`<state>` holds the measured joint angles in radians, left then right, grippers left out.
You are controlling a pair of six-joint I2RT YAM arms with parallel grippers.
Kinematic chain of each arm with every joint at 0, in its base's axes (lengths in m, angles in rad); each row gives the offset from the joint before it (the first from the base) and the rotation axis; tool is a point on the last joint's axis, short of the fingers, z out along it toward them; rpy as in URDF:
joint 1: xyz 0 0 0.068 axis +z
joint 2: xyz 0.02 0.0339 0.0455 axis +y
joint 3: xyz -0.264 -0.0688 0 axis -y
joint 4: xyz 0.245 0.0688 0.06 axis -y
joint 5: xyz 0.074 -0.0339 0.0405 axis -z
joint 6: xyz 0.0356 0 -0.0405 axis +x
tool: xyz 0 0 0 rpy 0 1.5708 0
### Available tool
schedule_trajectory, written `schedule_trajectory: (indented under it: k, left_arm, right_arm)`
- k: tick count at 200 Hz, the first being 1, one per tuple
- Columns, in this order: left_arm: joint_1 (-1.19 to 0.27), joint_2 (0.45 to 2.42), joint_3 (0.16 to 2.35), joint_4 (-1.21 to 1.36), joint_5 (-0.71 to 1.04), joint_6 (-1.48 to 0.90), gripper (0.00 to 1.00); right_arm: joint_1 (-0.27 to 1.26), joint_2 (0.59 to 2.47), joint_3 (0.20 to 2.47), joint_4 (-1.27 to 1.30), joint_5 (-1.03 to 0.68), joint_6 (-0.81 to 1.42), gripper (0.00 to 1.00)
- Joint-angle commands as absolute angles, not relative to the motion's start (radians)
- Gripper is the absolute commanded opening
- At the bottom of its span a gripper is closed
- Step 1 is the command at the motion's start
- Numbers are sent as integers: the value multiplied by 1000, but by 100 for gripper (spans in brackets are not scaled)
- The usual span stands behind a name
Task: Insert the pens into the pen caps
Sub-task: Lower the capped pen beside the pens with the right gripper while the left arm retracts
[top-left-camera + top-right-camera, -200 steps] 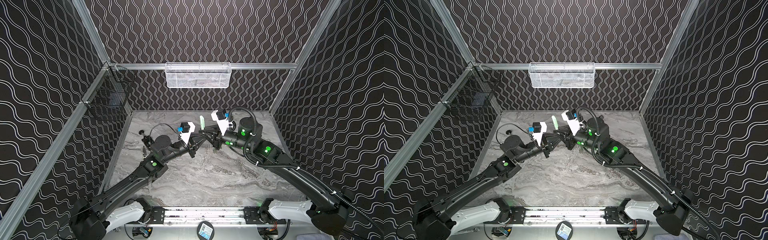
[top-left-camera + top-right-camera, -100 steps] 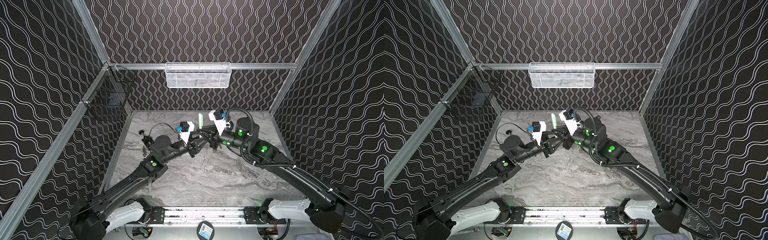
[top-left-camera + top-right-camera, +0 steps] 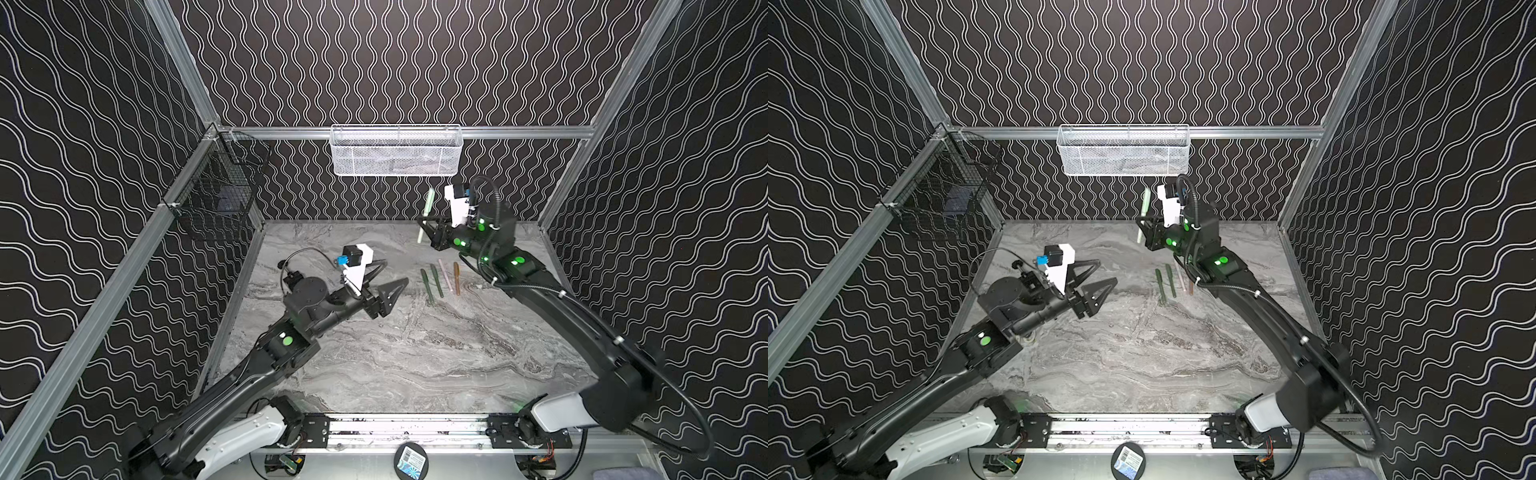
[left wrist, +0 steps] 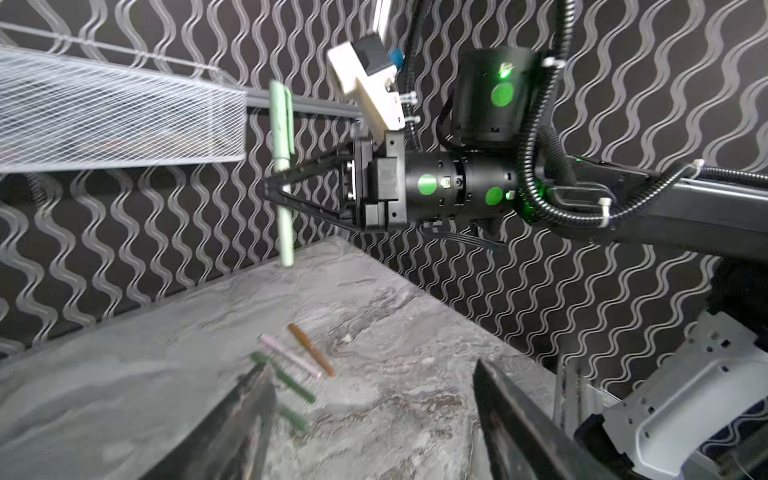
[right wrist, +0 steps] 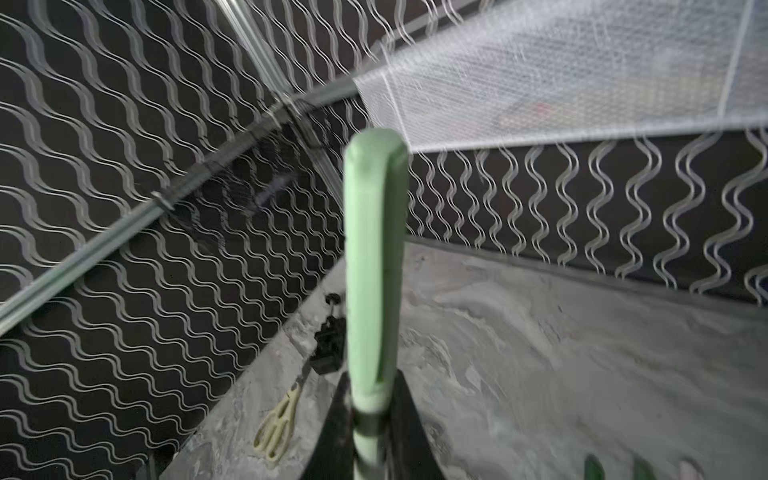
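R claw (image 3: 425, 223) gripping pale green pen (image 3: 429, 203) upright, L claw (image 3: 395, 273) agape, low

The pale green pen (image 3: 428, 204), its cap (image 4: 281, 120) on the upper end, stands nearly upright in the air near the back edge of the bench (image 3: 415, 353), pinched at mid-length by the right gripper (image 3: 423, 224). 4 more lie flat, side by side, toward the back-right corner: a dark green pen (image 3: 427, 286), a second dark green pen (image 3: 436, 281), a pink pen (image 3: 444, 274) and a gold-brown pen (image 3: 456, 277).

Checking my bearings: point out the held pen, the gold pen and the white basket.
held pen (image 3: 429, 201): in a top view, capped upper end.
gold pen (image 3: 457, 278): in a top view, mid-barrel.
white basket (image 3: 395, 160): in a top view, front wall.
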<state>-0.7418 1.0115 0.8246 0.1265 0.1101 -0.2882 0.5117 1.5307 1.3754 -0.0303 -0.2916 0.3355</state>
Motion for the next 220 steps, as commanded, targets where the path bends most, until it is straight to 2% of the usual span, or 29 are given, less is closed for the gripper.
schedule_trajectory:
  k: [1, 28, 77, 160, 201, 220]
  left_arm:
    - [-743, 938, 797, -102, -163, -354, 78]
    - [-741, 863, 769, -301, -361, -413, 79]
    - [-741, 857, 739, -375, -466, -456, 80]
    - [-741, 873, 736, -368, -479, -497, 82]
    - [-742, 866, 741, -365, -484, -483, 82]
    - [-741, 874, 754, -375, -481, -476, 82]
  right_arm:
    - [494, 1636, 1346, -130, -380, 402, 4]
    - [495, 1808, 1342, -195, -421, 423, 5]
    - [517, 2038, 1407, -265, -418, 452, 6]
    - [514, 2168, 1491, -342, -364, 474, 11]
    - [509, 2160, 1475, -329, -337, 502, 22]
    - [508, 2148, 1463, -318, -323, 520, 23]
